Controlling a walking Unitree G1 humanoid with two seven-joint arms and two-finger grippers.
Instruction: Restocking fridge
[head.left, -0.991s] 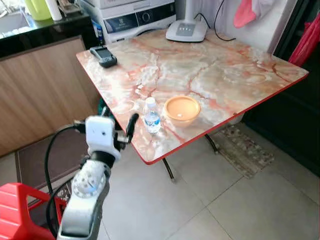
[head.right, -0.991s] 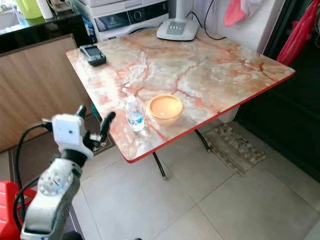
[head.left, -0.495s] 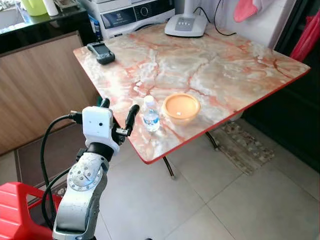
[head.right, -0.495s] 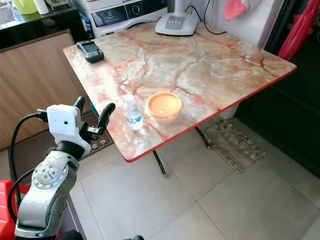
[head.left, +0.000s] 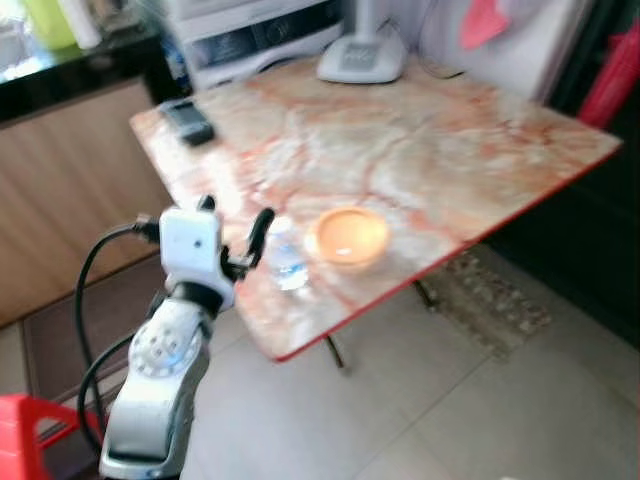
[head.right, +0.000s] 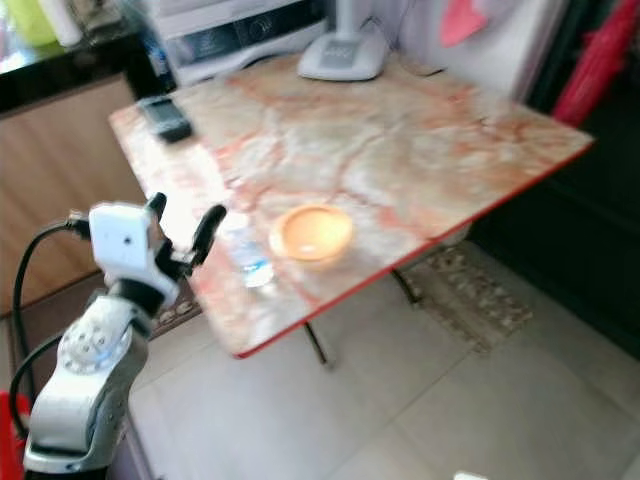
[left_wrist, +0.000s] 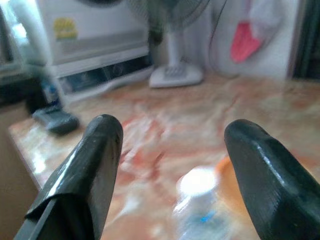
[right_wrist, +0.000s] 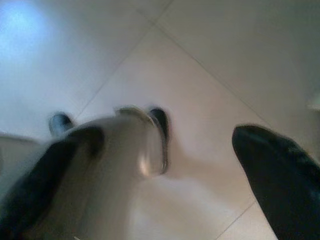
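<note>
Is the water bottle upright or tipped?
Upright. The water bottle stands on the table beside the orange bowl, white cap up, ahead of the open left end effector.

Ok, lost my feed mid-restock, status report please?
Left gripper open, raised beside the water bottle, not touching. Bottle upright near table edge, orange bowl next to it. Right gripper open over floor.
</note>
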